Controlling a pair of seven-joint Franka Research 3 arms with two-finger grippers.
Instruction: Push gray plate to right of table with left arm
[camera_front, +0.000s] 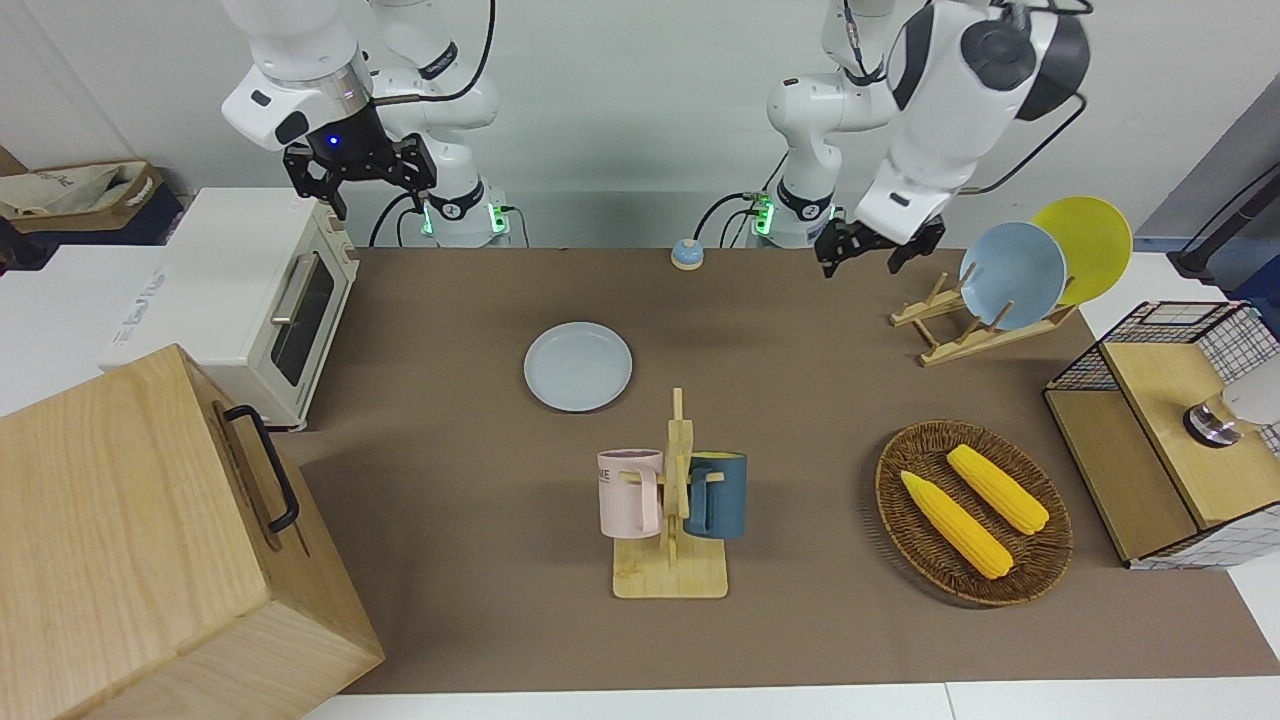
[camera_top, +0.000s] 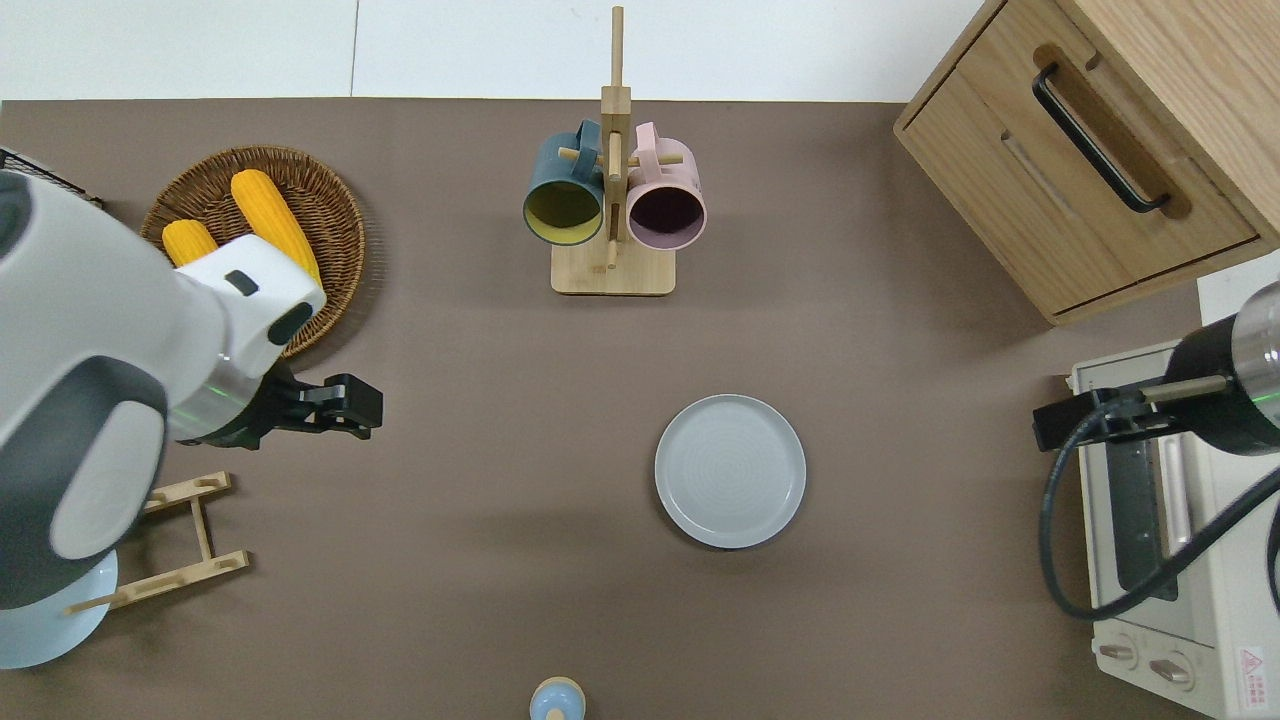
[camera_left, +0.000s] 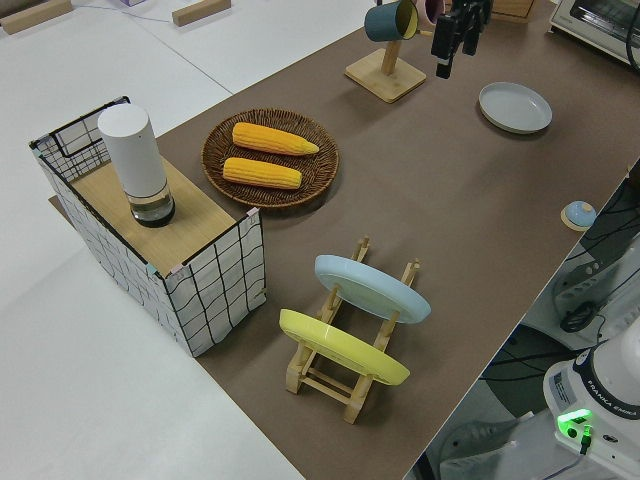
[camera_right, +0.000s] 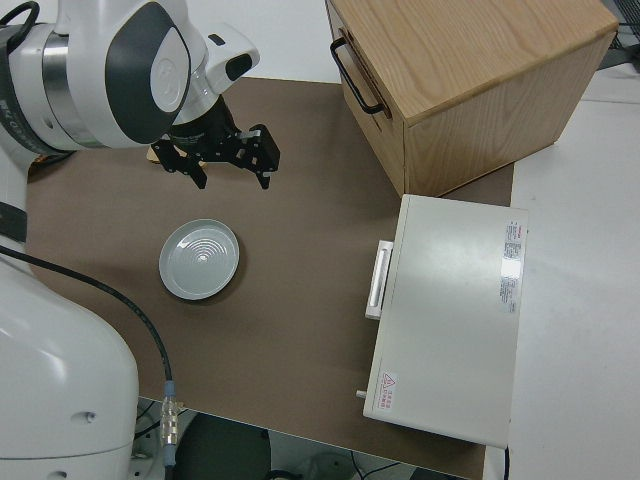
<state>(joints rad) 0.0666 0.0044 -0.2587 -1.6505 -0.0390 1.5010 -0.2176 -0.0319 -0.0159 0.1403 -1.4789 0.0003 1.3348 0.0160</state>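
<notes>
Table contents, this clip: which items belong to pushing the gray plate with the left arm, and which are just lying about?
Part of the job:
- gray plate, flat on the table
- left gripper, raised, clear of the plate

Just lying about:
- mug rack with two mugs
- basket holding corn
- plate rack with blue and yellow plates
- toaster oven
- wooden cabinet
- right arm, parked
</notes>
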